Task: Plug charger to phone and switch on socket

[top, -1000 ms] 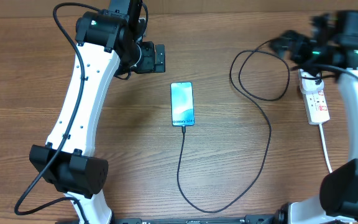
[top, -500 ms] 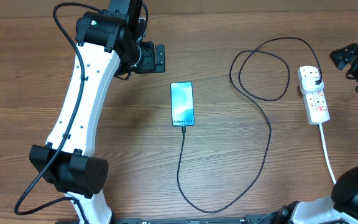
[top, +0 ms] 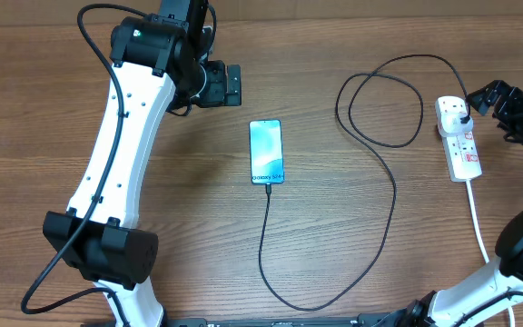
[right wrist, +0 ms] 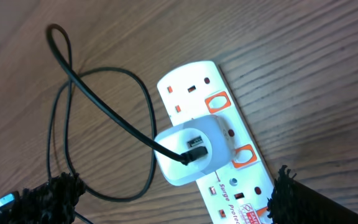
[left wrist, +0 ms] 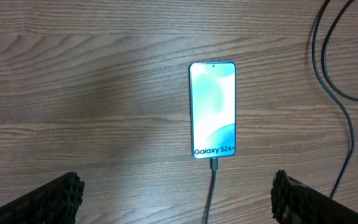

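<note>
The phone (top: 266,152) lies screen up mid-table, its cyan screen lit; it also shows in the left wrist view (left wrist: 213,109). The thin black charger cable (top: 393,195) is plugged into the phone's near end (left wrist: 214,165). It loops across the table to a white adapter (right wrist: 194,149) seated in the white socket strip (top: 464,150), which has orange-red switches (right wrist: 244,155). My left gripper (top: 230,84) is open and empty, hovering beyond the phone's far end. My right gripper (top: 502,100) is open and empty, just right of the strip's adapter end.
The strip's thick white lead (top: 478,222) runs toward the front edge on the right. The black cable makes a loop (top: 379,100) left of the strip and a long bend near the front edge (top: 316,309).
My right gripper moved off the strip's far end to the right, and is still moving, now just right of it, lower. The left arm, phone and cable have not moved.
</note>
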`<state>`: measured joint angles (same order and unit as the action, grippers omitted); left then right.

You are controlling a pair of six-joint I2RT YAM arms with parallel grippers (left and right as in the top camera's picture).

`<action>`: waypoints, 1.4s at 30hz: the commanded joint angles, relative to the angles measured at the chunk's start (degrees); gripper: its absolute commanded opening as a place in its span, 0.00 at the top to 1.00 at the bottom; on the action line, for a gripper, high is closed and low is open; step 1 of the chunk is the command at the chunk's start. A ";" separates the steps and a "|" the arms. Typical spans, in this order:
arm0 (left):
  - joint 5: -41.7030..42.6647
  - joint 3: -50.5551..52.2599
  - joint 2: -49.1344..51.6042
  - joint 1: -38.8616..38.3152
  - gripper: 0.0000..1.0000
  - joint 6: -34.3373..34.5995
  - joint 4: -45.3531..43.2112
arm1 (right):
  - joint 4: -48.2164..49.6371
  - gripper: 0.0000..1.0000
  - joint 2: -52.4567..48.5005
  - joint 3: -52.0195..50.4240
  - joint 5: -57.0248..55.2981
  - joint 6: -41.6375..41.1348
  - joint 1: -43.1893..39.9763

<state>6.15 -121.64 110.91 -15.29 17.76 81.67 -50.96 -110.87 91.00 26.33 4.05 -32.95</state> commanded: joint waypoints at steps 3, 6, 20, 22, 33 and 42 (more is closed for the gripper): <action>-0.61 -0.33 0.37 -0.11 0.00 -1.07 0.15 | -0.57 0.00 -2.51 0.07 -0.79 0.92 0.09; -0.61 -0.33 0.37 -0.13 0.00 -1.07 0.15 | -0.57 0.00 -4.24 -1.01 -0.72 0.92 0.09; -0.61 -0.33 0.37 -0.11 0.00 -1.07 0.15 | 0.11 0.00 -8.11 -1.25 2.36 2.14 0.42; -0.61 -0.33 0.37 -0.11 0.00 -1.07 0.15 | 0.15 0.00 -8.15 -1.38 4.81 4.26 0.57; -0.61 -0.33 0.37 -0.13 0.01 -1.05 0.17 | 1.38 0.00 -8.20 -1.64 4.81 3.93 0.79; -0.61 -0.33 0.37 -0.11 0.00 -1.07 0.15 | 3.63 0.00 -8.20 -3.52 4.92 3.85 0.90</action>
<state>6.15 -121.64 110.91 -15.29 17.76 81.69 -47.90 -118.58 88.53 30.26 7.51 -32.23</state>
